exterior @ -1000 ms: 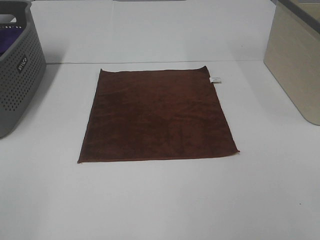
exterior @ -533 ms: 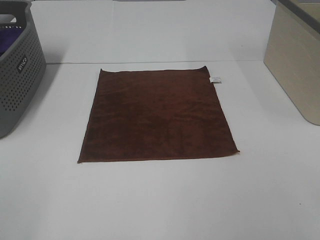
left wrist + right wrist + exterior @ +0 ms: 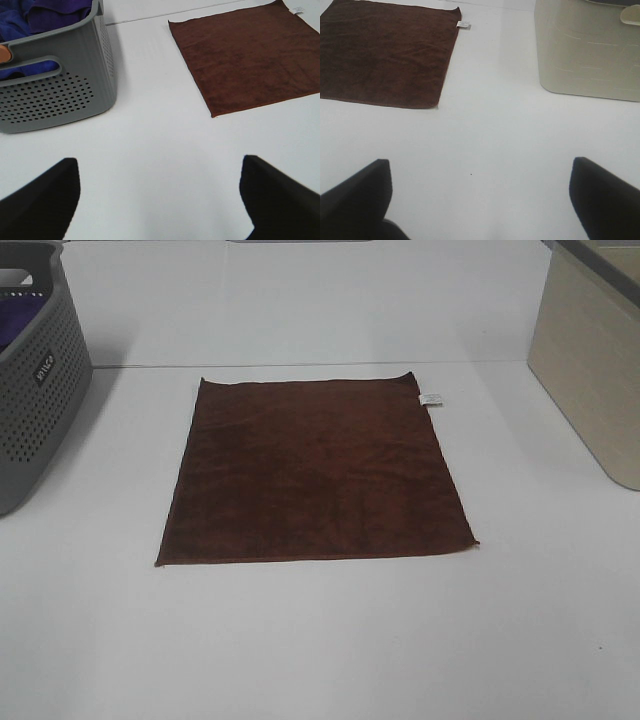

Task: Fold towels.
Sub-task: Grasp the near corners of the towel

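Note:
A brown towel (image 3: 315, 470) lies spread flat on the white table, with a small white tag (image 3: 430, 399) at its far right corner. It also shows in the left wrist view (image 3: 250, 60) and the right wrist view (image 3: 385, 50). Neither gripper shows in the exterior high view. My left gripper (image 3: 160, 200) is open and empty, well short of the towel's near left corner. My right gripper (image 3: 480, 200) is open and empty, off the towel's near right corner.
A grey perforated basket (image 3: 30, 370) holding purple-blue towels (image 3: 45, 15) stands at the left. A beige bin (image 3: 595, 360) stands at the right, also in the right wrist view (image 3: 585, 50). The table's back edge runs just behind the towel.

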Tool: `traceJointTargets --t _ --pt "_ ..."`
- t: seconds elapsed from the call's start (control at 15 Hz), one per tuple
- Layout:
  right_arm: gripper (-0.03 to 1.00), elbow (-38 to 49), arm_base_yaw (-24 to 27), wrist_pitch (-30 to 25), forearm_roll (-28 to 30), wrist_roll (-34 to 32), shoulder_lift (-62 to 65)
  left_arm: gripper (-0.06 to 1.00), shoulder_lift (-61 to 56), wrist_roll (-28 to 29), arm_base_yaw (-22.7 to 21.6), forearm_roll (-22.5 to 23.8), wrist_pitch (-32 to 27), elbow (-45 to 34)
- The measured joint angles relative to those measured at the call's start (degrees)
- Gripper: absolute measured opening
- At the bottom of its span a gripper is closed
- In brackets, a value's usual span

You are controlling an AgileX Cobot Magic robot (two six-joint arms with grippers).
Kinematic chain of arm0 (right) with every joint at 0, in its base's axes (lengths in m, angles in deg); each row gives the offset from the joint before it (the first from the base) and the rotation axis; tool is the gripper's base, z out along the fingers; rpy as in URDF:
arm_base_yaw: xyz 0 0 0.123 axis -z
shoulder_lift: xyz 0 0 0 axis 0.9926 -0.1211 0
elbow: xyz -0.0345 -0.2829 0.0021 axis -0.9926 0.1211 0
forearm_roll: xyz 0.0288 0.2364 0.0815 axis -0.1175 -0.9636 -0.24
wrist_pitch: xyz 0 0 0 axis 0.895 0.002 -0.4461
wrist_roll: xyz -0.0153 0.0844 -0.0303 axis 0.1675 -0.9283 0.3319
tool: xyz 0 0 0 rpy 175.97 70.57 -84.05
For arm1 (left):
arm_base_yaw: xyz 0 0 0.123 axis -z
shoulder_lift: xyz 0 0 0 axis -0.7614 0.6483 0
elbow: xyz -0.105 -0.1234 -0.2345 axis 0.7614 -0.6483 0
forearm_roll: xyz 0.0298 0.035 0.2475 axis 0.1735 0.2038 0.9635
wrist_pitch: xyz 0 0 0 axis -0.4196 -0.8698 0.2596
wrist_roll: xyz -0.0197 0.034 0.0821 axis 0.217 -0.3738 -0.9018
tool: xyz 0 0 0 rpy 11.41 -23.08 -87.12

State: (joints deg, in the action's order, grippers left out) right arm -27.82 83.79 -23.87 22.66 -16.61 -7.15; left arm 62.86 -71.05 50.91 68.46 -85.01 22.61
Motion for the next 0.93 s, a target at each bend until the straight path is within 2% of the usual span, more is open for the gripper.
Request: traceJointTargets --t 0.8,0.93 --pt "0.92 0.0 0.0 0.0 0.0 0.0 0.0 0.81 0.0 0.0 0.0 -0.1 0.0 0.0" --pt "0.92 0.0 0.0 0.0 0.0 -0.1 0.0 0.81 0.0 0.0 0.0 -1.4 0.0 0.0"
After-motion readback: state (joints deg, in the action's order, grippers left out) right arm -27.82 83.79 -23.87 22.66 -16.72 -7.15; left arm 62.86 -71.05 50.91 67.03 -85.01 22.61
